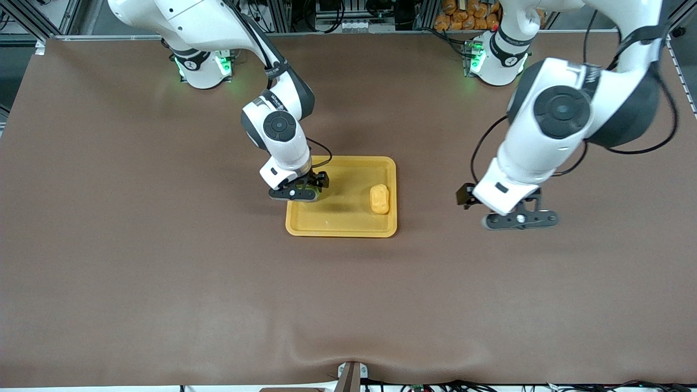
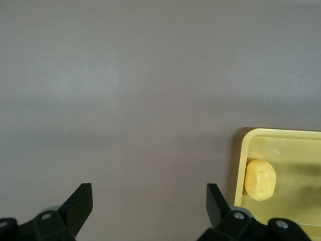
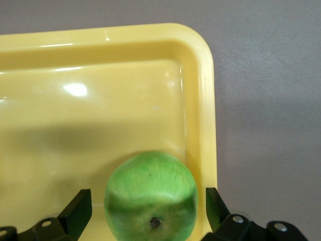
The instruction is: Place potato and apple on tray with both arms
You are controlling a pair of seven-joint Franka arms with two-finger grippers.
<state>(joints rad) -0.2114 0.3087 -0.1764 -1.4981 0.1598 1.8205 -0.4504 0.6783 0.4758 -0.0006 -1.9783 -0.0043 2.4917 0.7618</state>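
No text, number or brand can be read in any of the three views. On the white jointed arms there are black bands [image 1: 276, 69] with pale lettering, above the flat rectangular yellow-orange plastic tray [image 1: 341, 228] in the front view, but the letters are too small to make out. The two round white arm bases [image 1: 202, 67] each carry a small dark mark between green lights, and this mark cannot be read either.
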